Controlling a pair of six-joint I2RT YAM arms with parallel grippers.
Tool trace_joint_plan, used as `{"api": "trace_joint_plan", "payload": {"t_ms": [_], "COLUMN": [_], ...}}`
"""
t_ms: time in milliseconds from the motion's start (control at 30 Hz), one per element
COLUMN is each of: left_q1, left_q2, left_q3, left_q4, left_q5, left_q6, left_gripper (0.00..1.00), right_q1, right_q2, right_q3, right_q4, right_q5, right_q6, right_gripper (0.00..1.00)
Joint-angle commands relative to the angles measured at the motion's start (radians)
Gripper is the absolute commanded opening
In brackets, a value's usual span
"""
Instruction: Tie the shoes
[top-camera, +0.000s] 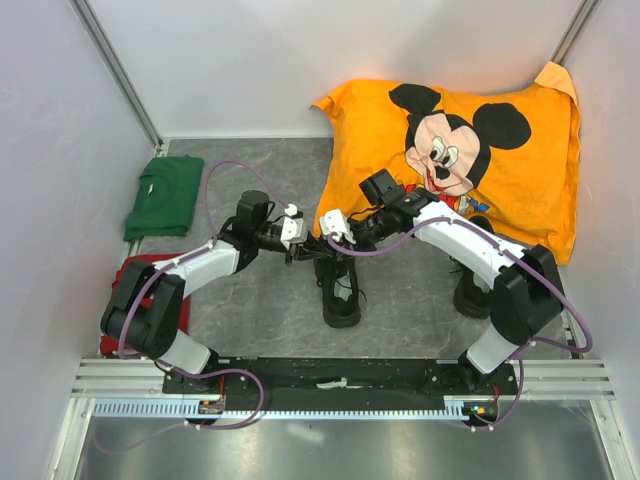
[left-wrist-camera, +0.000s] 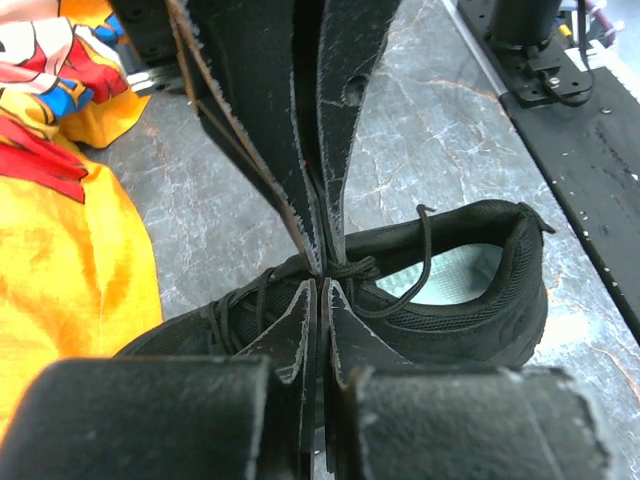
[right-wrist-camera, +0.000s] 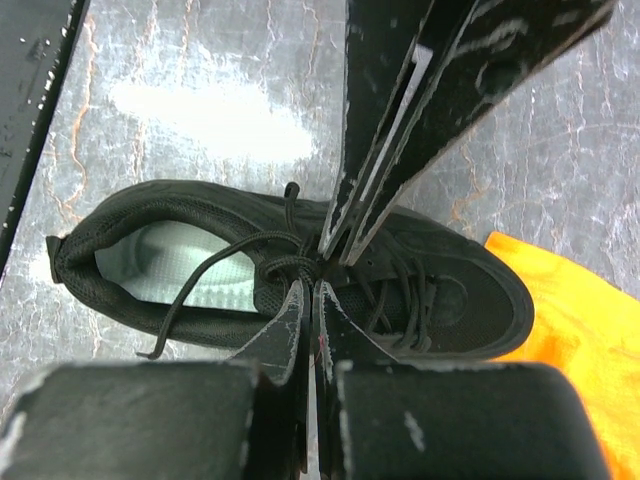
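One black shoe (top-camera: 342, 298) lies in the middle of the table, toe away from the arm bases, with its pale insole (left-wrist-camera: 445, 275) showing. My left gripper (top-camera: 308, 252) and right gripper (top-camera: 322, 250) meet tip to tip just above its laces. In the left wrist view my left gripper (left-wrist-camera: 322, 282) is shut at the lace crossing, where a lace loop (left-wrist-camera: 424, 250) stands up. In the right wrist view my right gripper (right-wrist-camera: 313, 285) is shut beside the lace knot (right-wrist-camera: 288, 270), and a loose lace end (right-wrist-camera: 165, 335) trails over the shoe's side. The second shoe (top-camera: 468, 295) stands at the right, partly hidden by the right arm.
A large orange Mickey Mouse cloth (top-camera: 520, 170) fills the back right, close to the shoe's toe (right-wrist-camera: 560, 330). A folded green shirt (top-camera: 165, 195) lies at the back left. A red object (top-camera: 125, 275) lies under the left arm. White walls enclose the grey mat.
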Motion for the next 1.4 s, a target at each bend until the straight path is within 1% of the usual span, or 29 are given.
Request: {"api": "trace_joint_plan", "payload": {"t_ms": [0,67,200,533,800,967,1167,1367], "left_q1": [0.002,0.006,0.010,0.032,0.056,0.056,0.056,0.059], "left_q2": [-0.065,-0.097,-0.133,-0.156,-0.207,-0.208,-0.216,-0.216], "left_q3": [0.006,-0.018,-0.044,-0.080,-0.133,-0.144,-0.153,-0.159], "left_q4": [0.023,0.050,0.058,0.043,0.041,0.047,0.049,0.035], "left_q5": [-0.041,-0.086,-0.171,-0.354,-0.392,-0.402,-0.428,-0.449], "left_q6": [-0.047,-0.104,-0.152,-0.305,-0.314,-0.327,-0.313,-0.268], "left_gripper": [0.01,0.01,0.02,0.02,0.01,0.02,0.01,0.02], "right_q1": [-0.021,-0.028,-0.048,-0.087,-0.128,-0.143,-0.160,-0.173], "right_q2": [-0.060,-0.080,-0.115,-0.155,-0.186,-0.226,-0.249,-0.267], "right_q3": [-0.020,-0.044,-0.086,-0.164,-0.214,-0.248,-0.267,-0.294], "right_q4": [-0.012,-0.018,-0.021,-0.021,-0.021,-0.029,-0.066,-0.074], "right_q5": [0.018,0.034,0.066,0.135,0.153,0.170,0.204,0.221], "right_q6": [-0.009,-0.006,0.014,0.040,0.025,0.013,-0.010,-0.030], "right_gripper": [0.00,0.00,0.00,0.00,0.00,0.00,0.00,0.00]}}
